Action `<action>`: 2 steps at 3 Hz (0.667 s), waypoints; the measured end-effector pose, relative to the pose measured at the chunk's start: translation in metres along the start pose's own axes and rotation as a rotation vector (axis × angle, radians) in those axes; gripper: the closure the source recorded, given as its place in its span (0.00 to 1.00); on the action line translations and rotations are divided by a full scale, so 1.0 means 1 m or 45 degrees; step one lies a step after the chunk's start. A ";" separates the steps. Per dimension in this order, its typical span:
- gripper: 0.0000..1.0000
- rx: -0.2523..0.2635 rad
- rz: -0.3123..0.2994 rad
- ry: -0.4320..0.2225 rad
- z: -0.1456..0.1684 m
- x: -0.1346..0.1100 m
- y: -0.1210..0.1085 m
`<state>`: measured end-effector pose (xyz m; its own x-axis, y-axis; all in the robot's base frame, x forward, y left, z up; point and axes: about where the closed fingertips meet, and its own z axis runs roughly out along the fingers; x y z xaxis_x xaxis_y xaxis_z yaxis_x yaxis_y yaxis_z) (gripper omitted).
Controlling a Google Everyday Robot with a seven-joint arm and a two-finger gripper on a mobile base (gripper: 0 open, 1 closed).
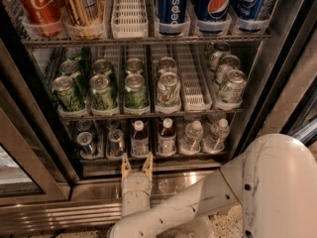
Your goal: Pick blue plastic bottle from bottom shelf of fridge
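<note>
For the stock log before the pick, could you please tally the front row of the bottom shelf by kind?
Silver cans: 2
Dark bottles: 2
Water bottles: 2
Total: 6
The gripper, open, hovers just in front of the bottom shelf, below the left dark bottle.

Dim bottom shelf (99,158) — tool (136,164) in front, brighter

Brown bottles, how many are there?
2 brown bottles, side by side on the bottom shelf, between silver cans and water bottles, above the gripper. More may hide behind.
</note>
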<state>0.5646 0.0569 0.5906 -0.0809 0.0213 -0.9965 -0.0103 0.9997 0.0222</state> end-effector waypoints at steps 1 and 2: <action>0.29 0.016 -0.013 -0.006 0.004 0.000 -0.004; 0.24 0.029 -0.018 -0.012 0.009 -0.001 -0.005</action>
<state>0.5734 0.0515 0.5905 -0.0712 0.0068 -0.9974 0.0117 0.9999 0.0060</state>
